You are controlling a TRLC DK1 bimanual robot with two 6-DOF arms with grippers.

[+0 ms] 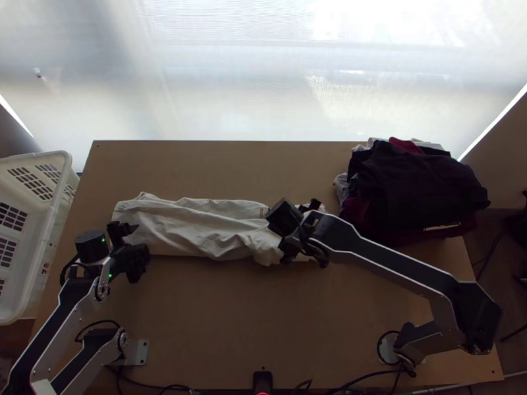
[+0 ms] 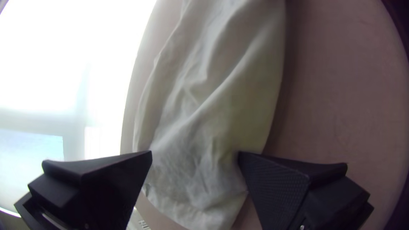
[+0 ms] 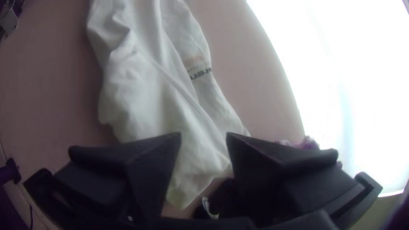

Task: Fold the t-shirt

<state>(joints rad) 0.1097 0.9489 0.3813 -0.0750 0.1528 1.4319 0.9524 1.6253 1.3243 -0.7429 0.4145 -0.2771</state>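
The t-shirt (image 1: 197, 230), off-white, lies as a long, wrinkled strip roughly parallel to the far edge of the counter (image 1: 263, 329), nearer that edge than the near one. One end is towards the left edge; the other runs beneath the right arm. Over the left end, the left pincer (image 1: 139, 240) is released, its two black fingers apart with cloth in view between them. The right pincer (image 1: 300, 234), over the other end, is released too, its fingers separated by a narrower gap. Near that end, a heap of clothes (image 1: 421, 187) fills the far right corner and juts past the right edge, a dark garment on top. Just beside the left edge is a white slotted basket (image 1: 41, 230).
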